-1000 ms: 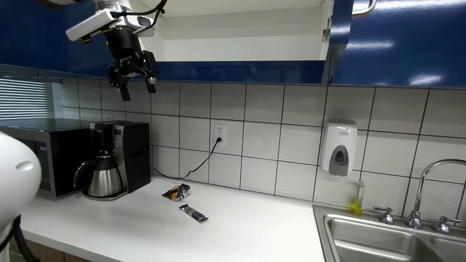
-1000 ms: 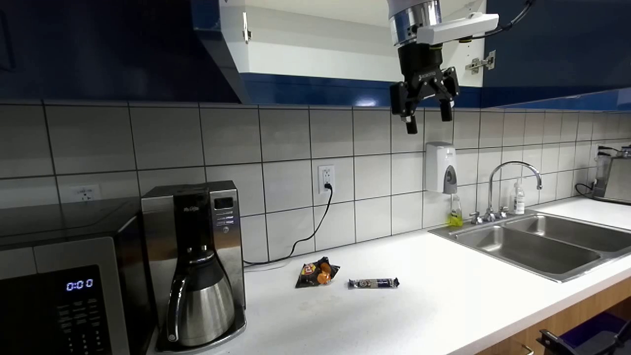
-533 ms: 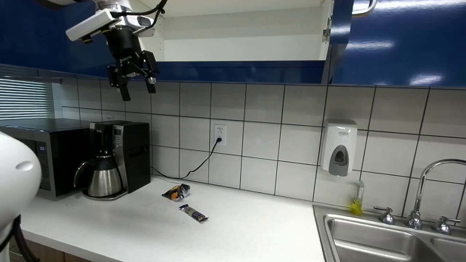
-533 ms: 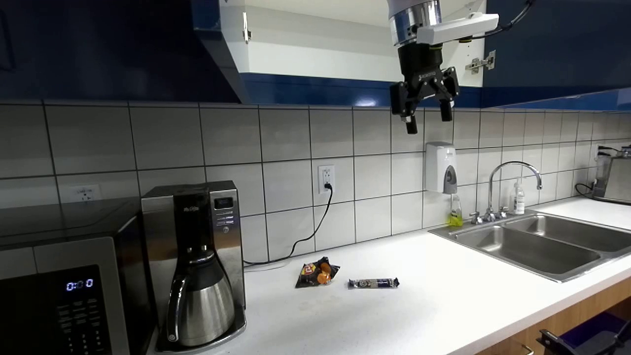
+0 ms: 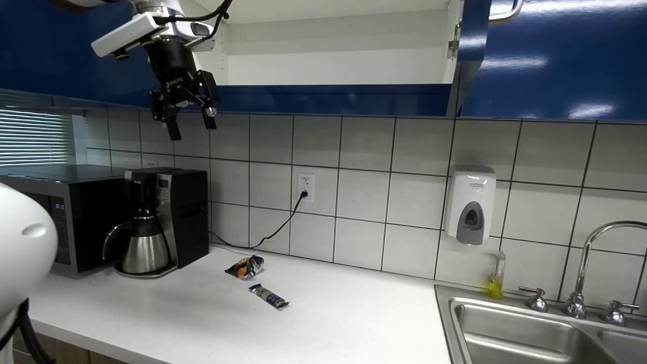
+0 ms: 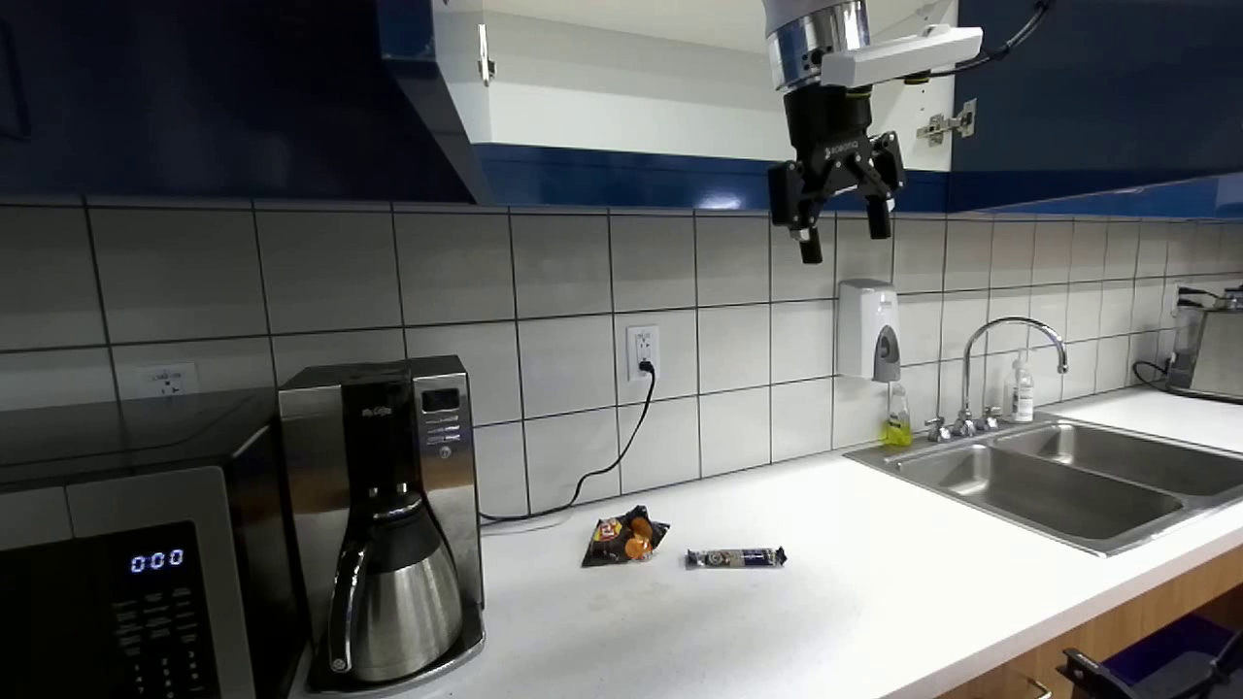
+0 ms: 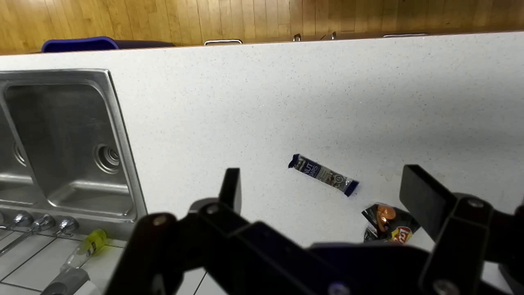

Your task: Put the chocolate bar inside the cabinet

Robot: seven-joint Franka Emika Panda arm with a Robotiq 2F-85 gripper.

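The chocolate bar is a wrapped nut bar with dark blue ends. It lies flat on the counter in both exterior views (image 5: 269, 296) (image 6: 736, 557) and in the wrist view (image 7: 322, 174). The cabinet is a white compartment with blue framing above the counter, standing open in both exterior views (image 5: 338, 65) (image 6: 631, 107). My gripper (image 5: 192, 127) (image 6: 845, 241) is open and empty, pointing down, high above the counter at the height of the cabinet's lower edge. In the wrist view its fingers (image 7: 425, 196) stand wide apart, with the bar far below between them.
A black chip bag (image 5: 246, 267) lies beside the bar. A coffee maker (image 5: 184, 217) and a microwave (image 6: 126, 563) stand at one end of the counter (image 5: 354, 323). A sink (image 6: 1058, 485), soap dispenser (image 5: 471, 205) and yellow bottle (image 5: 496, 278) are at the other.
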